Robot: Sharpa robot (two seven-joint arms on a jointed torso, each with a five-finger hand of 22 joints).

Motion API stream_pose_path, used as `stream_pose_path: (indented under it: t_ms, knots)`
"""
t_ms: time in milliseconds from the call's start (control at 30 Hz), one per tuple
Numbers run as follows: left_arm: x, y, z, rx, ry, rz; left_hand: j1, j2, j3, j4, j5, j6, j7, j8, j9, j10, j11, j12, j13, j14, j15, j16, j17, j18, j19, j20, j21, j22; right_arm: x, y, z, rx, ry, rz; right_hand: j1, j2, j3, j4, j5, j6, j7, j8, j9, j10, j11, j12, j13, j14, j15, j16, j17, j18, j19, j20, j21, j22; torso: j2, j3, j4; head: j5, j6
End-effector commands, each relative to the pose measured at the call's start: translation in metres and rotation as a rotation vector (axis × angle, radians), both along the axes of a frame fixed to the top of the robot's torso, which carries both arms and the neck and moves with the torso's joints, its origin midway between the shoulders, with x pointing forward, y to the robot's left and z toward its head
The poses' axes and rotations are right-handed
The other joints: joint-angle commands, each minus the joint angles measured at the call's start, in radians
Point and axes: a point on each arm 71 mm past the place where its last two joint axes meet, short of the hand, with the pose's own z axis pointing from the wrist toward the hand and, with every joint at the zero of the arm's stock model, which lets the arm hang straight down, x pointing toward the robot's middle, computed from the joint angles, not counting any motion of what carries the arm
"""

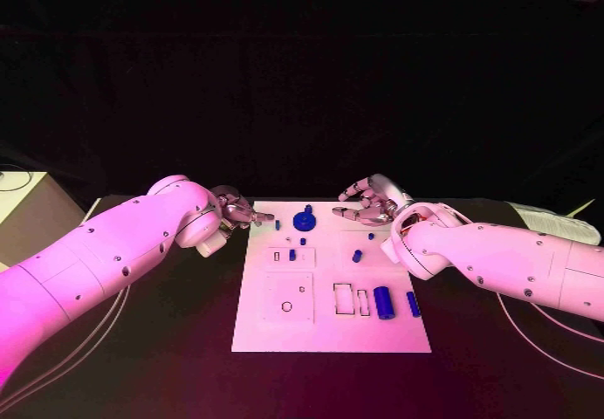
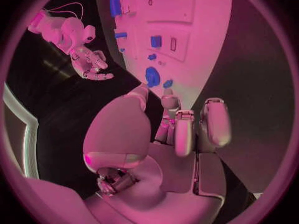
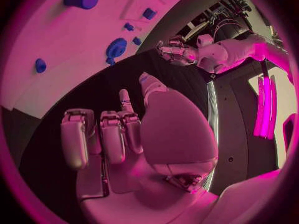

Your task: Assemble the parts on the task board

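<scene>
Blue parts lie on the white task board; likely light, rigid, slippery, best pinched by the sides. Left hand and right hand hover at its far edge, fingers apart, empty.

Left arm: enters from 8 o'clock, reaching toward the centre.
Left hand: at 10 o'clock of centre, fingers loosely curled, holding nothing.
Right arm: enters from 4 o'clock.
Right hand: at 1 o'clock of centre, fingers curled inward, holding nothing.

right hand empty, task board, blue parts
</scene>
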Motion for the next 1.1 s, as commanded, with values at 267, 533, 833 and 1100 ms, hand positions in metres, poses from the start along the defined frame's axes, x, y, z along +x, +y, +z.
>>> stream_pose_path:
  t_ms: [267,533,833,1100]
  knots:
    - [0.016,-0.005,0.005,-0.011,-0.083,0.026,0.005,-0.005,0.007,0.001,0.004,-0.005,0.003,-0.007,-0.008,-0.004,0.005,0.003,0.004,0.095,0.01,0.001,0.24,0.019,0.005,0.008,-0.002,0.007,-0.001,0.004,0.003,0.001,-0.02,0.018,-0.011,-0.002,0.006,0.0,0.004,-0.005,0.0,0.006,0.001,0.083,-0.005,-0.005,0.246,0.104,-0.002,0.004,0.263,-0.004,0.064,-0.001,-0.004,0.18,0.019,0.0052,-0.0072,0.004,0.013]
    - [0.024,-0.012,0.003,0.023,-0.093,0.01,0.005,-0.012,0.006,0.0,0.005,-0.008,0.006,-0.014,-0.017,-0.01,0.008,0.0,-0.004,0.095,0.013,0.001,0.24,0.019,0.005,0.011,-0.001,0.008,0.0,0.007,0.007,0.002,-0.027,0.023,-0.011,-0.002,0.007,-0.001,0.005,-0.006,0.0,0.007,0.001,0.083,-0.005,-0.006,0.245,0.104,-0.002,0.004,0.263,-0.004,0.063,-0.001,-0.005,0.18,0.032,0.0096,-0.015,0.005,0.027]
    - [0.028,-0.019,-0.006,0.07,-0.065,-0.014,0.007,-0.015,0.006,0.0,0.006,-0.01,0.007,-0.016,-0.021,-0.014,0.009,-0.002,-0.009,0.095,0.014,0.002,0.241,0.019,0.004,0.012,-0.001,0.007,0.001,0.011,0.01,0.003,-0.036,0.031,-0.011,-0.002,0.007,-0.001,0.005,-0.006,0.0,0.007,0.001,0.083,-0.005,-0.006,0.245,0.104,-0.002,0.004,0.263,-0.004,0.063,-0.001,-0.005,0.18,0.045,0.015,-0.0212,0.01,0.036]
    - [0.029,-0.02,-0.012,0.069,-0.033,-0.018,0.008,-0.016,0.006,0.001,0.006,-0.011,0.008,-0.018,-0.023,-0.018,0.01,-0.004,-0.012,0.095,0.015,0.001,0.24,0.019,0.003,0.013,-0.002,0.005,0.002,0.011,0.012,0.003,-0.04,0.03,-0.012,-0.002,0.007,-0.001,0.007,-0.006,0.0,0.007,0.002,0.083,-0.005,-0.006,0.245,0.104,-0.002,0.004,0.263,-0.004,0.064,-0.001,-0.005,0.18,0.052,0.0165,-0.0227,0.012,0.04]
